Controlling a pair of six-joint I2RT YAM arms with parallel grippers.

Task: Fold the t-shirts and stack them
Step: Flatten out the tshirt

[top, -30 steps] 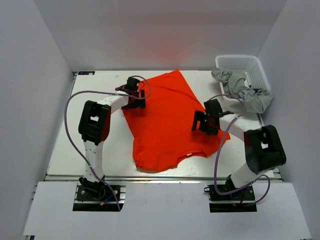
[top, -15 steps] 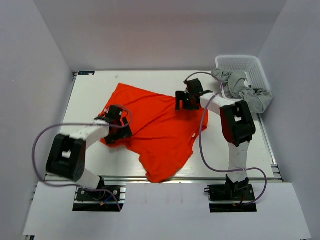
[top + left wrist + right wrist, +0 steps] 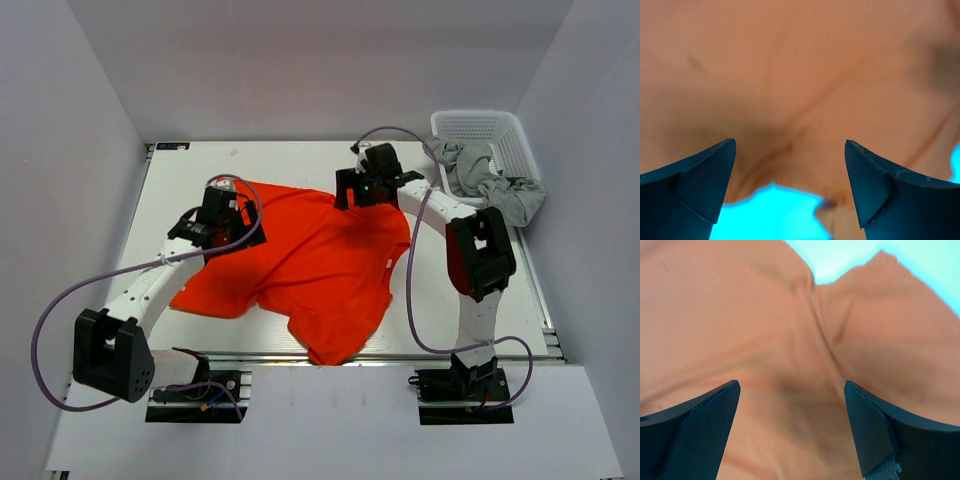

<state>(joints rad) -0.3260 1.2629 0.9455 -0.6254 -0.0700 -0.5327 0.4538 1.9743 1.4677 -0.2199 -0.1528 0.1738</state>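
An orange-red t-shirt (image 3: pixel 300 260) lies spread and rumpled across the middle of the table. A pale grey t-shirt (image 3: pixel 490 182) hangs crumpled over the rim of the basket. My left gripper (image 3: pixel 222 222) hovers over the shirt's upper left part, open, with only cloth (image 3: pixel 800 90) below its fingers (image 3: pixel 705 180). My right gripper (image 3: pixel 362 188) hovers over the shirt's upper right edge, also open, above creased cloth (image 3: pixel 790 350). Nothing is held in either one.
A white lattice basket (image 3: pixel 500 130) stands at the back right corner. Bare white table (image 3: pixel 180 180) shows at the back left and along the right side. Grey walls enclose the table on three sides. Purple cables loop from both arms.
The left arm rose above the shirt's upper left and the shirt's left side now reaches further left. The right gripper moved slightly back and left along the shirt's top edge.
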